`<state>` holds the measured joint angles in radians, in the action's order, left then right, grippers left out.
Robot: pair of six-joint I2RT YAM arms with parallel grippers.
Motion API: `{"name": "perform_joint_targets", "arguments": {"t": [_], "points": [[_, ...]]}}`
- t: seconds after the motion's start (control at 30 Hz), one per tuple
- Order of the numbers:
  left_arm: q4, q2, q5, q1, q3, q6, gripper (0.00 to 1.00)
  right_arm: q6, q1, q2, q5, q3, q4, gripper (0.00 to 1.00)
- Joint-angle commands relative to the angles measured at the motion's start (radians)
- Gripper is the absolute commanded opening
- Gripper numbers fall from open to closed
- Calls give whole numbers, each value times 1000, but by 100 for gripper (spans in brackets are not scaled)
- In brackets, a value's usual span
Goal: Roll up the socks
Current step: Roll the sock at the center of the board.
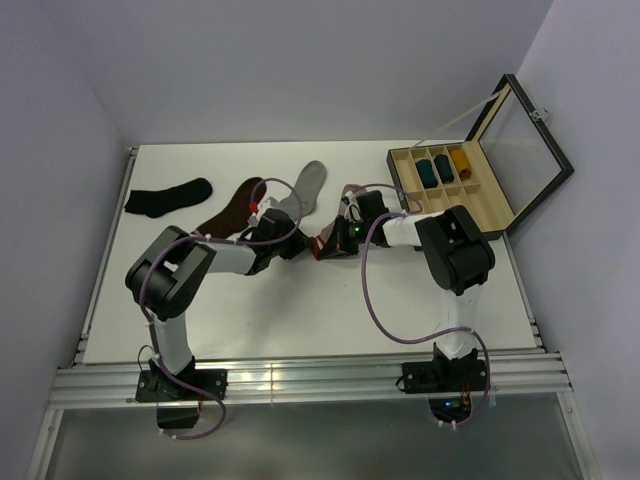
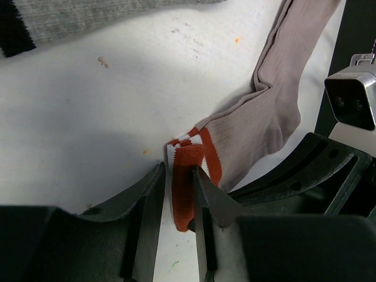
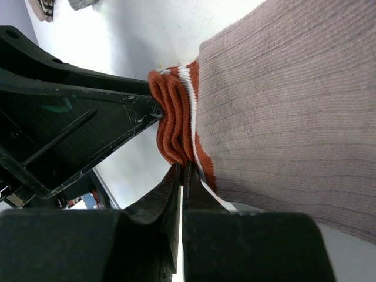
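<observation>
Two arms, one table: what fills the wide view? (DESK)

A white table point(image 1: 300, 320) with walls on three sides. The left arm point(image 1: 175, 275) and the right arm point(image 1: 455, 250) both bend inward toward its middle. At the far right corner stands a wooden box point(image 1: 490, 205), its glass lid propped up, with three rolled socks point(image 1: 442, 166) side by side in its compartments. (PHOTOGRAPHER)

And the loose socks? (DESK)

Along the far side, left to right, lie a black sock point(image 1: 168, 197), a brown sock point(image 1: 235, 205) and the grey sock point(image 1: 306, 185), which is flat and near the brown one. The pink sock point(image 2: 276, 111) lies at mid-table between the two grippers. Its foot runs away from the left wrist camera and is creased partway along. (PHOTOGRAPHER)

Who has hold of it? (DESK)

Both grippers meet at the cuff point(image 2: 189, 176), which is red with white stripes and bunched into folds. The left gripper point(image 2: 178, 170) straddles it, fingers a little apart with the folded cuff between them; whether they squeeze it cannot be told. The right gripper point(image 3: 181, 170) has its fingers pressed together, tips touching the cuff's edge. Whether any fabric is caught between them cannot be told either. (PHOTOGRAPHER)
</observation>
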<state>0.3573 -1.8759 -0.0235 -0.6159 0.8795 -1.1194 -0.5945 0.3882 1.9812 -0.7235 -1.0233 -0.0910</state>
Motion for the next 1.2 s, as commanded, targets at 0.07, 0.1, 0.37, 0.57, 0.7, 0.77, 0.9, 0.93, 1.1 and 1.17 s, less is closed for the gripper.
{"name": "perform_joint_targets", "arguments": {"t": [0.07,0.1,0.37,0.57,0.7,0.77,0.9,0.93,1.1,1.17], "points": [[-102,-45,-38,1,42,7,33,13,-6,25,53,-23,30,0],[-130,-49,-44,1,45,6,33,13,-5,25,53,-24,31,0],[-316,-83,-150,-15,122,-7,27,16,-5,19,67,-29,51,5],[-495,-140,-233,-42,222,6,18,41,1,-53,124,-11,66,28],[-534,-140,-260,-54,236,10,15,76,27,-165,229,35,50,35],[-540,-134,-265,-54,236,10,15,75,38,-212,303,84,21,36],[-560,-127,-268,-61,243,20,13,79,51,-280,340,118,-46,38],[-569,-123,-271,-61,243,20,13,87,60,-285,351,111,-44,38],[-587,-88,-296,-70,219,23,12,133,123,-279,427,74,-23,39],[-584,-72,-299,-70,208,23,12,122,133,-245,432,55,-30,38]]}}
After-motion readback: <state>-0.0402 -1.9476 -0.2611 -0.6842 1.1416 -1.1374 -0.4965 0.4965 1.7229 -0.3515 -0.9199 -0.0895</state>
